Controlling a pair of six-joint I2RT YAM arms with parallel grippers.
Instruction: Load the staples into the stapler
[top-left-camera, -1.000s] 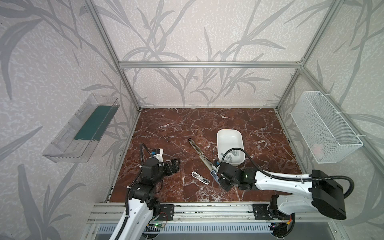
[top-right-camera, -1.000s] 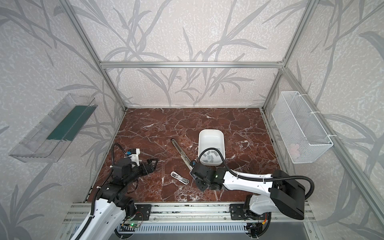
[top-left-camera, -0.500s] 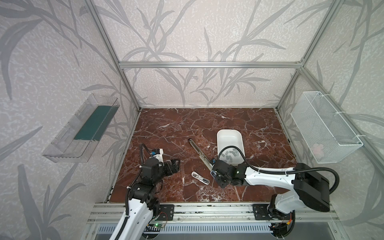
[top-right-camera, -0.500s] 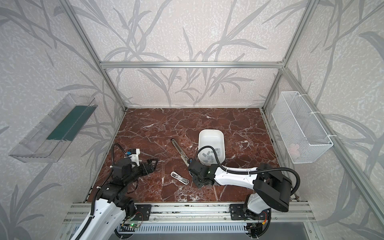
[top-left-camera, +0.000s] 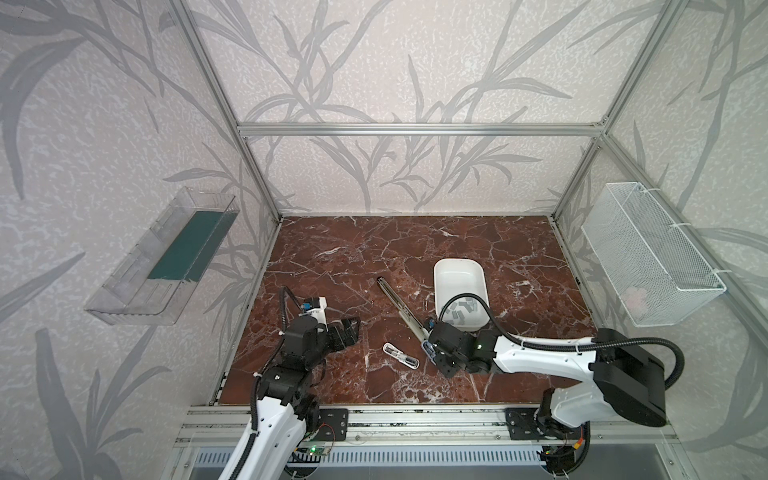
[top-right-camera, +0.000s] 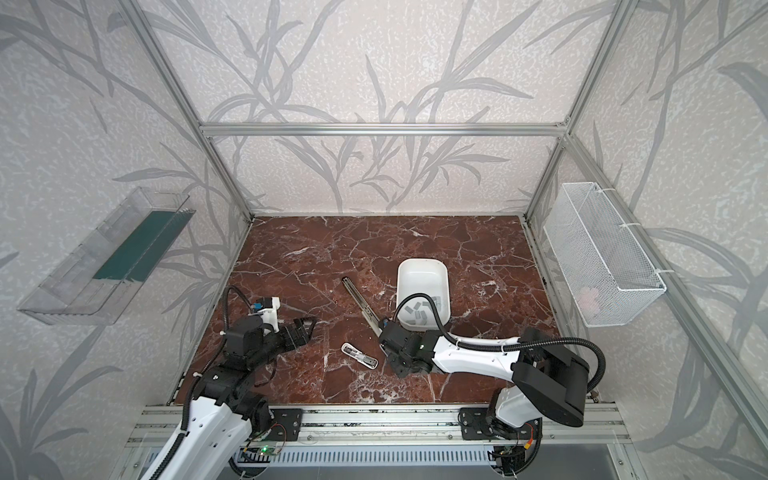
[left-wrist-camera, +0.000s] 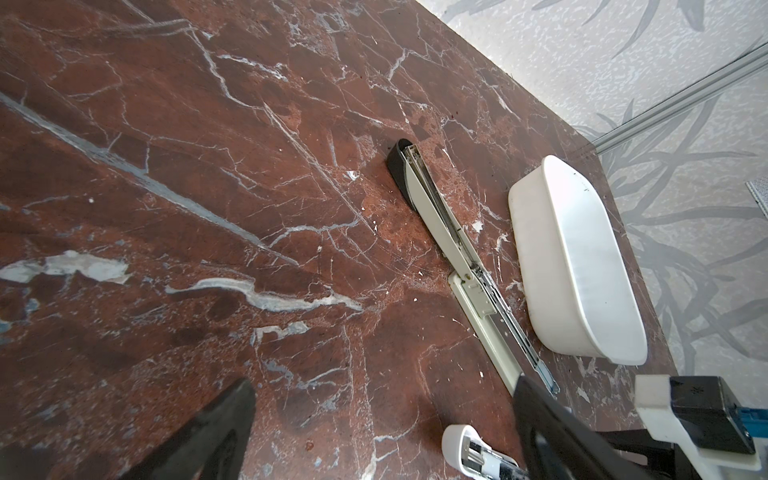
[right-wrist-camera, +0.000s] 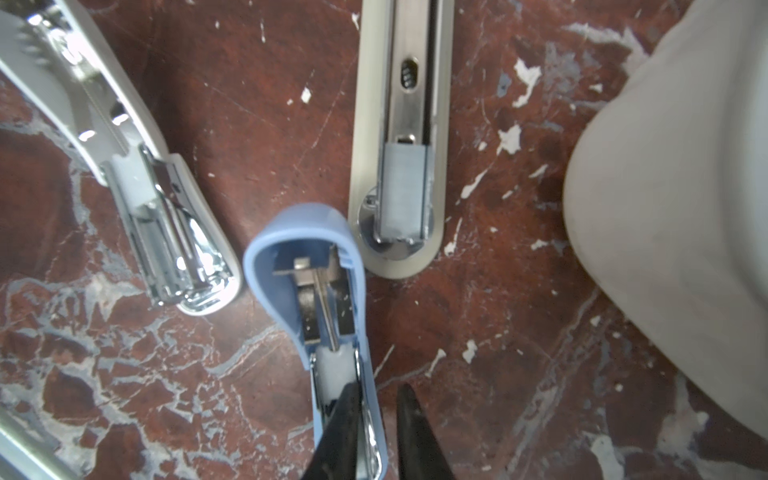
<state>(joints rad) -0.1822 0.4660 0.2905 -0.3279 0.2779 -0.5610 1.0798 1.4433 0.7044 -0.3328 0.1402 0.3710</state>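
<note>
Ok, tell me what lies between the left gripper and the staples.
The long stapler, opened flat, lies between the left gripper and the staples; both top views show it.

Red-brown marble bench (top-left-camera: 332, 257) with white and grey veins. The walls (top-left-camera: 415, 62) are pale grey with a darker grey leaf pattern. A white tub (top-left-camera: 459, 262) holds grey staples (top-left-camera: 461, 309). The long stapler (left-wrist-camera: 436, 216) is cream with a black end. The small stapler (top-left-camera: 401, 355) is white and chrome. The blue stapler (right-wrist-camera: 307, 232) shows silver metal inside. White wire basket (top-left-camera: 648, 249); clear shelf (top-left-camera: 124, 291) with a dark green strip (top-left-camera: 187, 245).
</note>
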